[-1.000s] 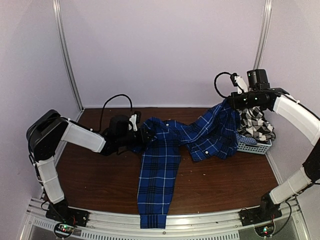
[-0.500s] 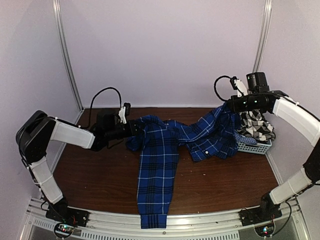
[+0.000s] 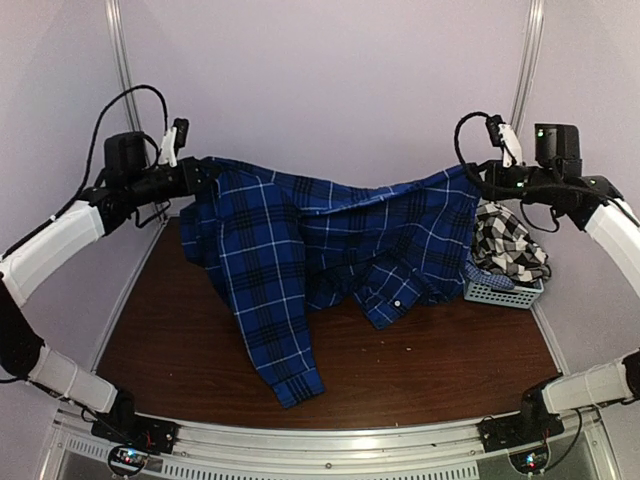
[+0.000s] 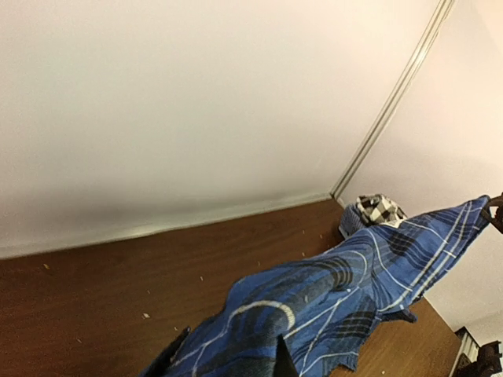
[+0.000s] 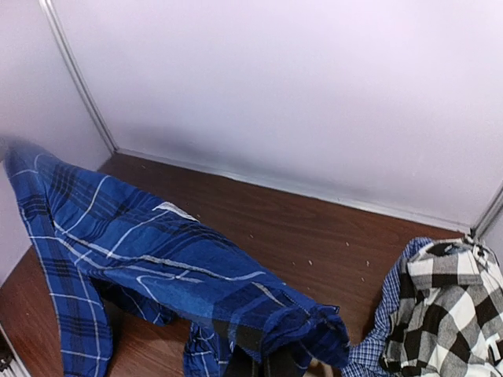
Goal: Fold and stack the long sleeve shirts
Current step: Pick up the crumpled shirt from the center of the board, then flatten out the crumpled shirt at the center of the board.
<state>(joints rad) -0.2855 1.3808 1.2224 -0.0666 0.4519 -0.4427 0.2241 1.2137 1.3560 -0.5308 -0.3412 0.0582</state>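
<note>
Near edge: metal rail [image 3: 330, 440] with both arm bases bolted on. Behind it was a dark brown wood-grain table [image 3: 430, 360], with small pale specks scattered on it.

Blue plaid shirt [image 3: 330, 230] was lifted and stretched wide between the two arms, above the middle of the table. One sleeve hung down, its cuff reaching the tabletop near the front edge, left of centre. A buttoned part sagged low at centre-right.

Left gripper [image 3: 205, 172] was raised at far left, clamped on the shirt's left end. Right gripper [image 3: 478, 172] was raised at far right, clamped on the shirt's right end. Both wrist views showed the cloth bunched right at the fingers.

Far right corner: pale mesh basket [image 3: 503, 294] on the table, with the black-and-white checked shirt [image 3: 512, 245] heaped in it, piled above the rim.

Room: plain pale lilac walls [image 3: 330, 90] on three sides, with metal posts [image 3: 124, 90] in the back corners.
</note>
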